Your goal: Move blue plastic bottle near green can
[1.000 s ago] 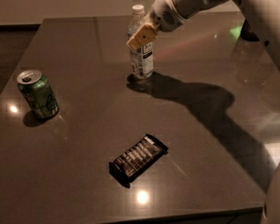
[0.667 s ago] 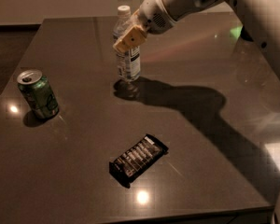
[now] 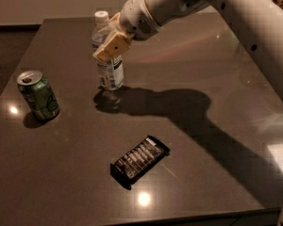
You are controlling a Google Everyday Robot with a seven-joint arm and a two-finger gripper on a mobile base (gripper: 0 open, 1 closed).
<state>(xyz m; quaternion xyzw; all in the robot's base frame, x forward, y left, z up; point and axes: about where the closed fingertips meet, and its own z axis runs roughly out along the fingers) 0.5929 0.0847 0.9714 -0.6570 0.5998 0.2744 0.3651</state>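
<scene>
The end effector (image 3: 111, 45) clamps the clear bluish plastic bottle (image 3: 111, 73), upright at the dark table's (image 3: 203, 173) eleven o'clock. It looks like the carry step. The green drink can (image 3: 39, 96) stands apart at the bottle's eight o'clock, so next comes a leftward move and a gentle set-down.

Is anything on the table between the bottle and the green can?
No. The end effector grips the blue plastic bottle, and only bare table lies between it and the green can. The dark packet sits nearer the front, off that path.
</scene>
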